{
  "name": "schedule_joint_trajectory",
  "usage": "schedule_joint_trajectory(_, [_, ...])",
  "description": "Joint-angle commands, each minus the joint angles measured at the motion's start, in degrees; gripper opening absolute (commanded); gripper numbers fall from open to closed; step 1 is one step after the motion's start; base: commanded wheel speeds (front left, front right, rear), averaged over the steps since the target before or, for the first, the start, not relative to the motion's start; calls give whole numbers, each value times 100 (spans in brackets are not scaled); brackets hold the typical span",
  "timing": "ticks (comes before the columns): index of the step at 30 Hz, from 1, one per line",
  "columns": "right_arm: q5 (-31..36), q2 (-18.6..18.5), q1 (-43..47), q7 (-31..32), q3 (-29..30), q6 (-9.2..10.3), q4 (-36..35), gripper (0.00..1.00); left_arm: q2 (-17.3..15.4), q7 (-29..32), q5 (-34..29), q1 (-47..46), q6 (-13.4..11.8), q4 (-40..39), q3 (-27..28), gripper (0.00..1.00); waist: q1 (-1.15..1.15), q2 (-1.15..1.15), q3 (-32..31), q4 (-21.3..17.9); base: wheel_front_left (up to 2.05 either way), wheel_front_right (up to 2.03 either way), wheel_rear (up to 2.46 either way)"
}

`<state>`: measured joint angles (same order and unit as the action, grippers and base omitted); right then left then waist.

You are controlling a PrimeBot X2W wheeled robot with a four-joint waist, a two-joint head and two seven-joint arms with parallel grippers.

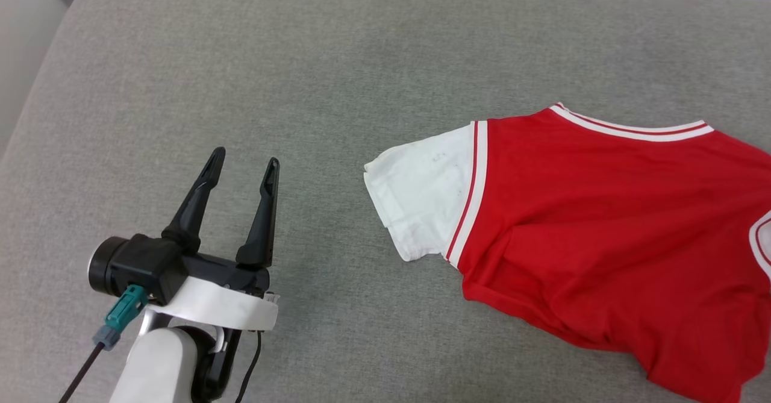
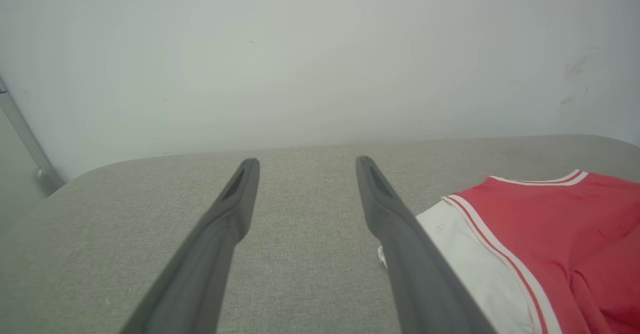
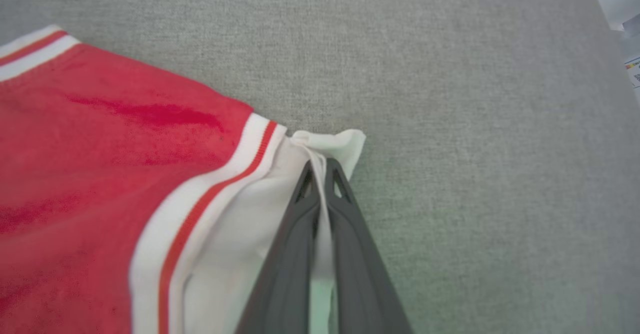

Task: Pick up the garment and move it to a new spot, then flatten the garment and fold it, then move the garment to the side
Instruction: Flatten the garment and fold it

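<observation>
Much bare cushion (image 1: 301,59), right gripper (image 3: 320,167) pinching garment (image 3: 100,174) sleeve, perhaps hem

One red jersey (image 1: 602,222), two white sleeves (image 1: 421,204) on it, by the right edge of one grey cushion (image 1: 301,59). Two grippers: one left gripper (image 1: 246,156), one right gripper (image 3: 320,167), two dark fingers (image 1: 196,201) apiece.
</observation>
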<state>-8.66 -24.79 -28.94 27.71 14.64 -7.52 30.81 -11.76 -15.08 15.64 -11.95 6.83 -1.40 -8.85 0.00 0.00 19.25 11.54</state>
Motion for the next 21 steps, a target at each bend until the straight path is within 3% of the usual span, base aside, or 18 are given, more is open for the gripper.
schedule_joint_trajectory(1, [109, 53, 139, -79, 55, 6, 8, 0, 30, -13, -32, 78, 16, 34, 22, 100, 0, 0, -62, -86, 0, 0, 0])
schedule_joint_trajectory(2, [190, 93, 209, -154, 108, 6, -17, 33, 21, -14, -48, 97, 18, 55, 21, 100, 0, 0, -94, -128, 0, 0, 0])
schedule_joint_trajectory(3, [186, 186, 232, -185, 234, 6, -9, 100, 13, -14, -54, 96, 22, 72, 16, 100, 0, 0, -128, -165, 0, 0, 0])
schedule_joint_trajectory(12, [178, 701, 388, -778, 166, 5, -886, 100, -23, -13, -14, 164, 41, 142, 146, 100, 0, 0, -605, -599, 0, 0, 0])
schedule_joint_trajectory(21, [-208, 1182, 1286, -1715, -118, 5, -2648, 100, -73, -13, 186, 271, 48, 201, 255, 100, 0, 0, -939, -1068, 0, 0, 0])
